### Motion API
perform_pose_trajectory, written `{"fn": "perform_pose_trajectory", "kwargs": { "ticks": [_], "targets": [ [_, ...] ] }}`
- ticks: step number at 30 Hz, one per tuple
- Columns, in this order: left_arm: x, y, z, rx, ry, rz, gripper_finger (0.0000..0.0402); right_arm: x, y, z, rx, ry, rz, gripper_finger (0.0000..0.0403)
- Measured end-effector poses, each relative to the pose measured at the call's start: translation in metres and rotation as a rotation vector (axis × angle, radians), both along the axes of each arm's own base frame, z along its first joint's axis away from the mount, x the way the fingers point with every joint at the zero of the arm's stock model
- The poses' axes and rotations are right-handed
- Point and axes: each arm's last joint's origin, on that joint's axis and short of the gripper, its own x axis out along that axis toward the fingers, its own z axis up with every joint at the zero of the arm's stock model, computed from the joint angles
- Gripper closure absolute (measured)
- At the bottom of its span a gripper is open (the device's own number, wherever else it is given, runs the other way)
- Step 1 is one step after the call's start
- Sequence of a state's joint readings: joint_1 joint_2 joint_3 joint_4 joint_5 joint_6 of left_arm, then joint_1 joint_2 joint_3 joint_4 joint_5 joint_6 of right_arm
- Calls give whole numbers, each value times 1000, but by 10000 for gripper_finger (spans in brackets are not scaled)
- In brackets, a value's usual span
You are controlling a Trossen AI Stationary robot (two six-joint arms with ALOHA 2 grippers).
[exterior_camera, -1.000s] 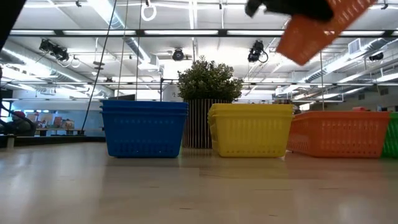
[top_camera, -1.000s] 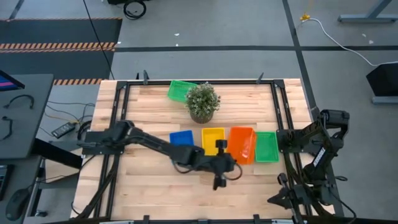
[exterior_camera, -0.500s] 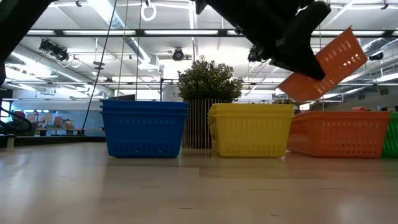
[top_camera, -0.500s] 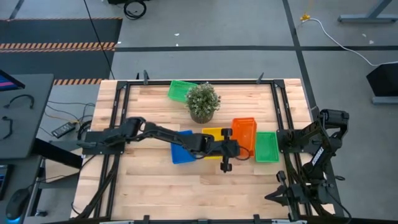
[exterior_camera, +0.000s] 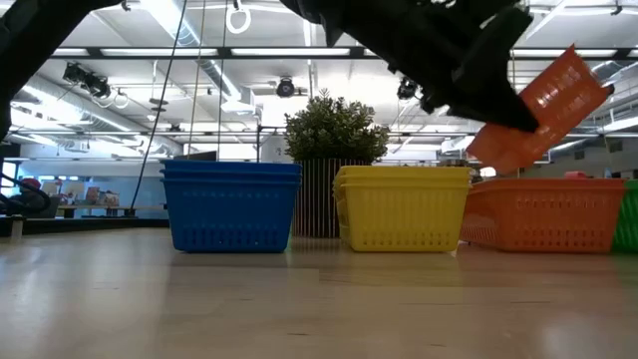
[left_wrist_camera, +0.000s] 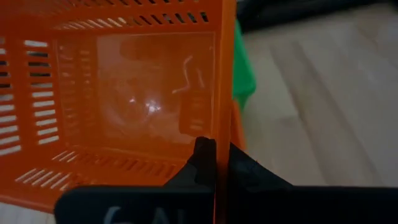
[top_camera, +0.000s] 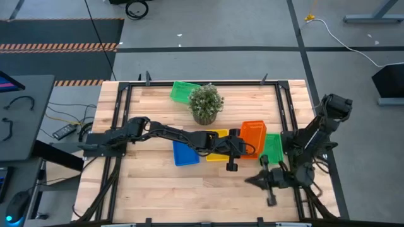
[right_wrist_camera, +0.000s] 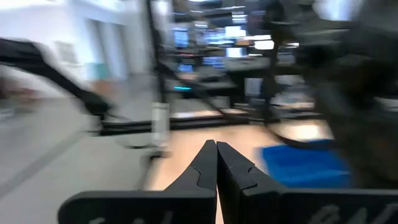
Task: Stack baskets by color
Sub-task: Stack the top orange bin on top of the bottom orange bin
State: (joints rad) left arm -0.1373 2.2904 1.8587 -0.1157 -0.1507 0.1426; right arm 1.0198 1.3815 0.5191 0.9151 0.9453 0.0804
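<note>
now my left gripper [top_camera: 235,146] is pinched on one wall of the orange basket [exterior_camera: 538,105], tilted just above the orange stack [exterior_camera: 543,214]; right gripper [top_camera: 268,183], fingers together, is empty nearby.

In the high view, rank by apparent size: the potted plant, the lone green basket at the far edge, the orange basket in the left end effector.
1. Orange basket, though it is lifted toward the camera.
2. Potted plant.
3. Lone green basket, partly hidden by the plant.
</note>
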Motion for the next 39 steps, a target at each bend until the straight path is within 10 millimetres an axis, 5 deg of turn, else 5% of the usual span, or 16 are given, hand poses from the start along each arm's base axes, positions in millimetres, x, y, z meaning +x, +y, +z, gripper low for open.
{"fn": "perform_pose_trajectory", "kwargs": {
  "ticks": [17, 39],
  "targets": [
    [-8, -10, -25, 19, 157, 99, 392, -3, -17, 25, 86, -40, -4, 401],
    [-12, -21, -14, 16, 140, 73, 337, -9, -12, 21, 66, -7, 28, 400]
  ]
}}
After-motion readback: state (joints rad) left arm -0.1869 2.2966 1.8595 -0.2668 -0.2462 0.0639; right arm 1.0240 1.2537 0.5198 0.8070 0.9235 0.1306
